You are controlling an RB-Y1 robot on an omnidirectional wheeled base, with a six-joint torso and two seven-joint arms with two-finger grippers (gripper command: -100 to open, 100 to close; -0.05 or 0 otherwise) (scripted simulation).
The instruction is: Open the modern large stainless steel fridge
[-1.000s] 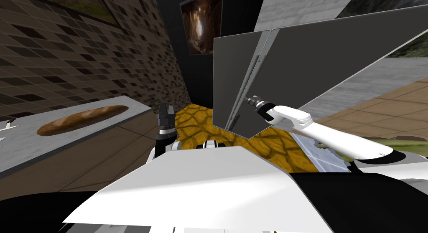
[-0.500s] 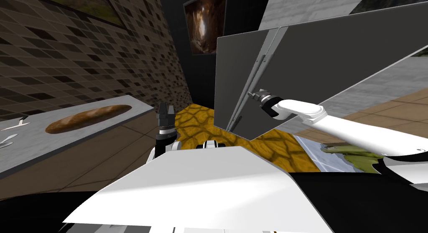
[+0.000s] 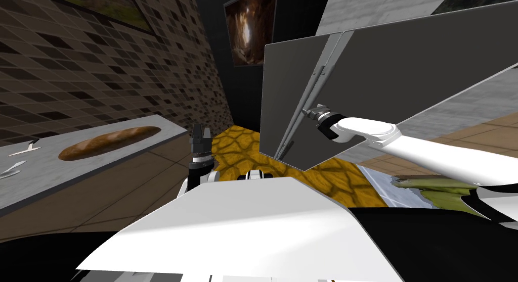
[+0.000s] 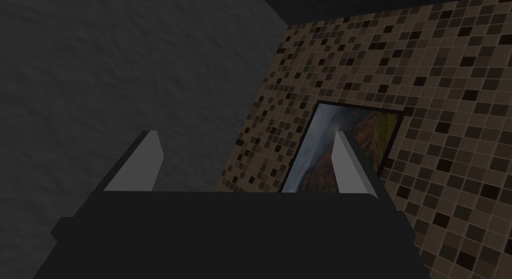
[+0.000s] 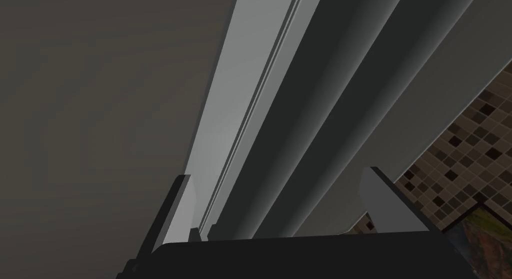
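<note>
The fridge (image 3: 404,72) is a tall dark grey box with two doors meeting at a light seam. Two slim vertical handles (image 3: 309,97) run beside that seam. My right gripper (image 3: 305,112) is at these handles about halfway up, reaching in from the right. In the right wrist view its fingers (image 5: 182,201) stand open, and a dark handle bar (image 5: 320,141) runs between them beside the pale seam strip (image 5: 235,116). The pads are not pressing the bar. My left gripper (image 3: 200,134) points upward beside my chest, open and holding nothing (image 4: 247,161).
A grey counter (image 3: 76,168) on the left carries a long brown loaf (image 3: 109,141) and some utensils (image 3: 20,151). Yellow patterned floor (image 3: 238,147) lies between the counter and the fridge. A tiled wall with a framed picture (image 3: 245,26) stands behind.
My right arm has bent and drawn back, and its gripper has risen a little along the handles. The head view has shifted slightly. The left arm has stayed still.
</note>
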